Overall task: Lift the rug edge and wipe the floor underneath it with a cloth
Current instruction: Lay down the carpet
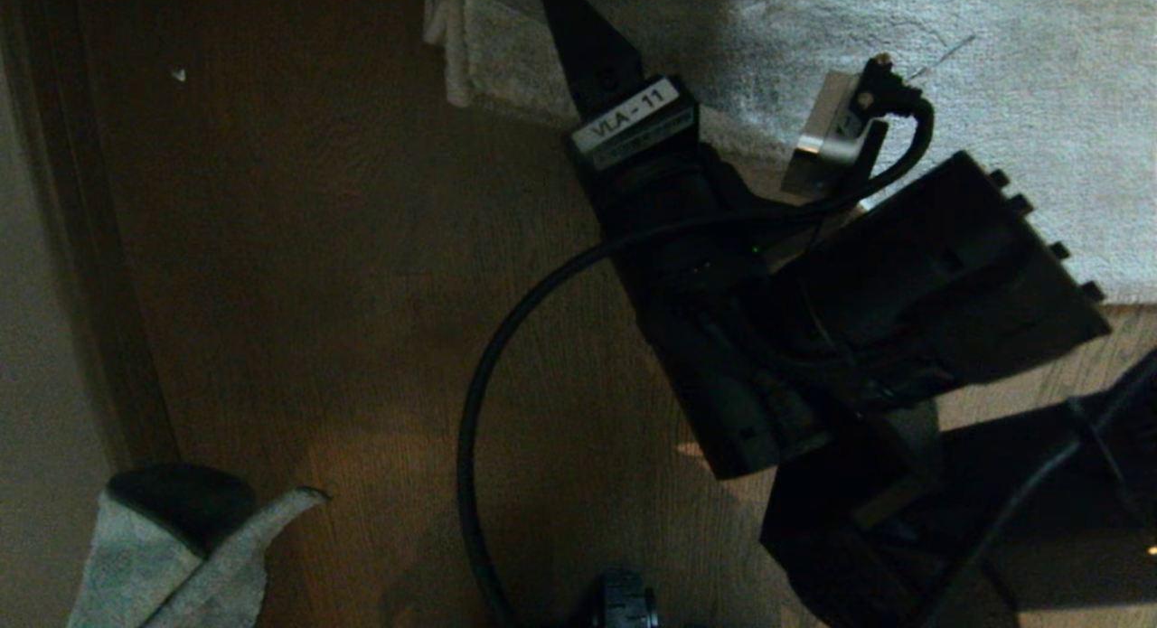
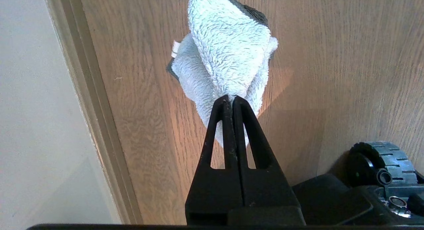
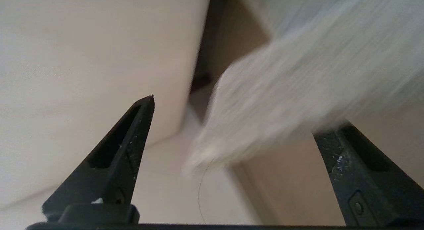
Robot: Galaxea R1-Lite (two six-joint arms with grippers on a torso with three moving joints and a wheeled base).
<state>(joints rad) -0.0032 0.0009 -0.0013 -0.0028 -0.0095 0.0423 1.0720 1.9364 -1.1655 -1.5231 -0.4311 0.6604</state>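
Overhead, left tool (image 2: 231, 99) pinches fluffy terry cloth (image 2: 228, 54); right tool (image 3: 232, 124) gapes beside plush rug edge (image 3: 298, 91).

Black right arm (image 1: 723, 276), blocky and thick, with a white label reading "VLA-11" (image 1: 633, 117). Shiny silver camera block (image 1: 836, 131) beside the label, with a black plug. Long black cable (image 1: 479, 411) curving below the label. Pointy black fingers (image 3: 132, 137) with long slots and small white specks. Ridged grey-green wheel (image 2: 381, 160) on the black base.
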